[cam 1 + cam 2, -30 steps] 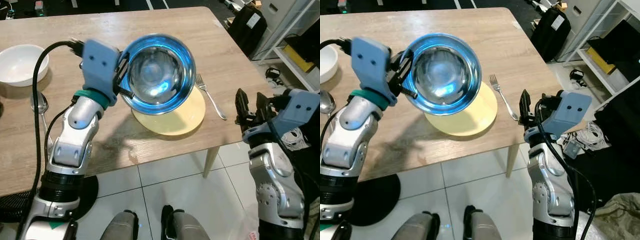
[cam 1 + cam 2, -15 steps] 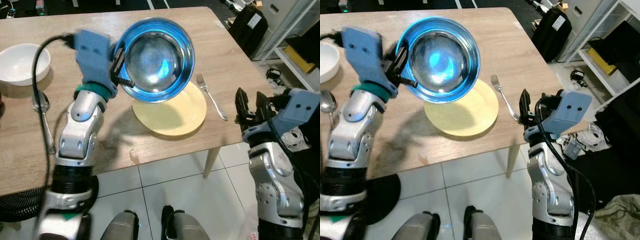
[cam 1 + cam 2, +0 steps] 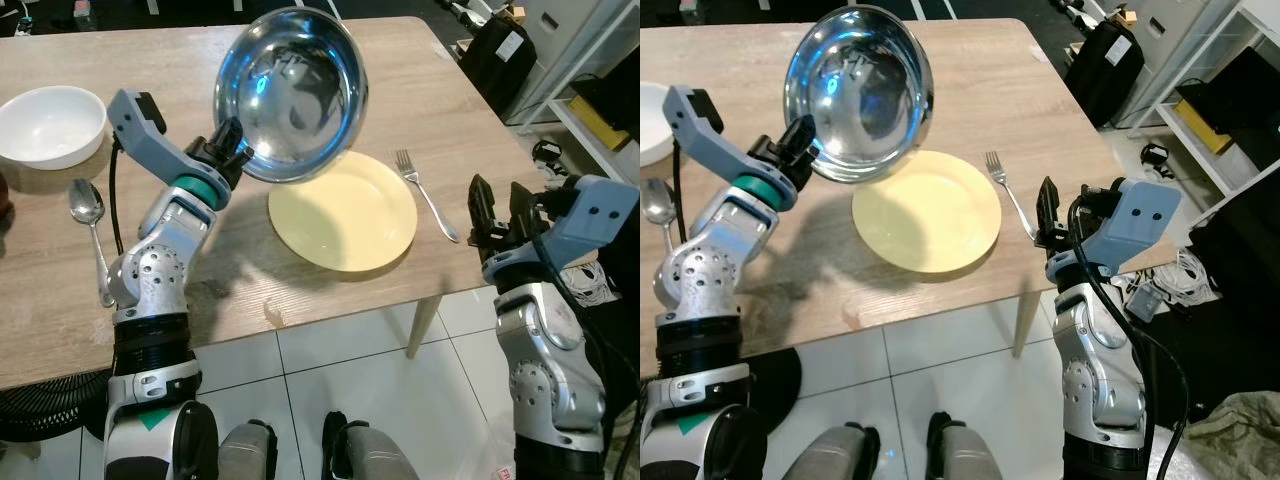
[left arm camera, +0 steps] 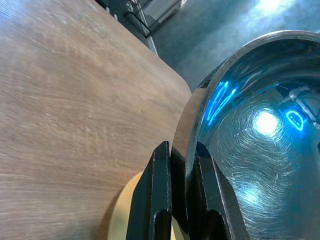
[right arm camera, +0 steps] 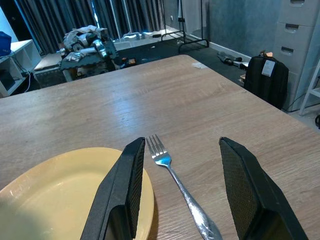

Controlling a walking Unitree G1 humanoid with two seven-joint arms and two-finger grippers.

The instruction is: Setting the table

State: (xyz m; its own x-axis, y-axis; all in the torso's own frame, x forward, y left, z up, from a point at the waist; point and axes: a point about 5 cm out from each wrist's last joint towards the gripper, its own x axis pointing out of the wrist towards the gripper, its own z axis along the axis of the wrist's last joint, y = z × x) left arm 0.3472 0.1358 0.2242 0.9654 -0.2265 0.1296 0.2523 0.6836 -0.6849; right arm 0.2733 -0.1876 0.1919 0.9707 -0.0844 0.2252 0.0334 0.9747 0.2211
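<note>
Steel bowl (image 3: 288, 92): seen from the left eye, a shiny metal bowl is held tilted in the air above the tabletop, its open side turned toward the camera, over the far edge of the yellow plate (image 3: 343, 211).
Left gripper (image 3: 232, 152): clamped on the bowl's lower rim, the silver arm rising from the tabletop's near edge.
Yellow plate: lies flat close to the near edge of the wooden table (image 3: 430, 120), toward its right corner.
Fork (image 3: 427, 194): lies just beside the plate on its right, tines pointing to the far edge.
White bowl (image 3: 50, 125): sits by the tabletop's left edge, with a spoon (image 3: 92, 232) lying nearer the near edge below it.
Right gripper (image 3: 1043, 218): in the right eye view it hangs off the table's right near corner, at about tabletop height, fingers spread and holding nothing.
Left wrist view: two black fingers (image 4: 155, 195) pinch the bowl's rim between them, one outside and one inside the mirrored wall; a sliver of yellow plate shows below.
Right wrist view: the two fingers (image 5: 122, 192) stand wide apart, the fork between them on the wood and the plate's edge beside one finger.
</note>
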